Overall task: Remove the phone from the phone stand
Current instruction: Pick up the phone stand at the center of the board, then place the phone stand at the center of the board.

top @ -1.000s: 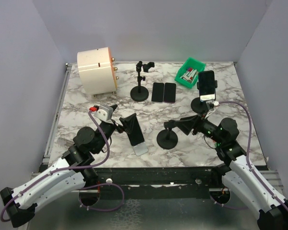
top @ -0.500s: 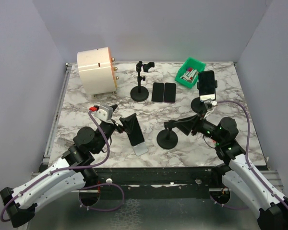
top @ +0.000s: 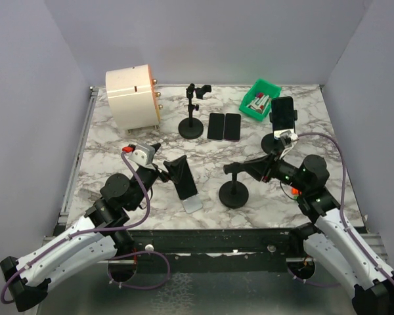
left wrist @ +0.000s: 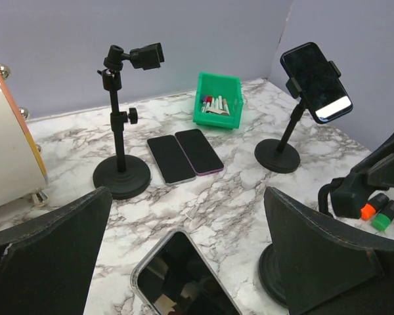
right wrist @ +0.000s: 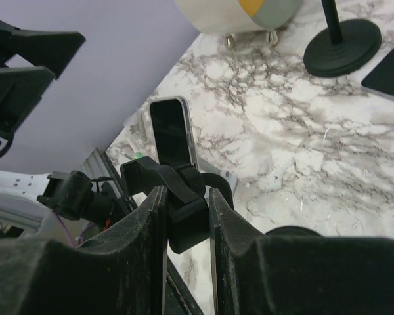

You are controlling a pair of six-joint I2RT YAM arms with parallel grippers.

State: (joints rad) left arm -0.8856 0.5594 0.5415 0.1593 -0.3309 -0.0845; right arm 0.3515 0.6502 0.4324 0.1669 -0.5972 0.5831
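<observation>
**Phone still on its silver stand, another stand held in the right tool**

On the marble counter [top: 118, 134], the phone [top: 182, 178] leans on a silver stand at the near left-centre. It sits apart from the near stand [top: 235, 194], whose clamp looks empty. The left tool [left wrist: 186, 203] hovers over the phone's far end with its fingers spread wide, touching neither edge. The right tool [right wrist: 184, 197] is closed narrow on the stand's clamp head, just right of the phone.

The removal is not done yet: the phone is still propped up, and the left tool does not hold it. The left tool should grip the phone before drawing back, so that it comes off its silver stand. The right tool should loosen only with the stand's base flat on the counter, as a tilted stand could tip toward the phone. I cannot tell whether the base sits flat.

A white drum [top: 132, 95] fills the far left, well clear. The far-right stand [left wrist: 280, 154] holds a second phone [left wrist: 315, 82] close beside the right arm and is the likeliest thing to get knocked. An empty stand [top: 191, 125] stands at far centre, with two phones [top: 223, 126] flat just to its right. A green bin [top: 260, 98] sits beyond them.
</observation>
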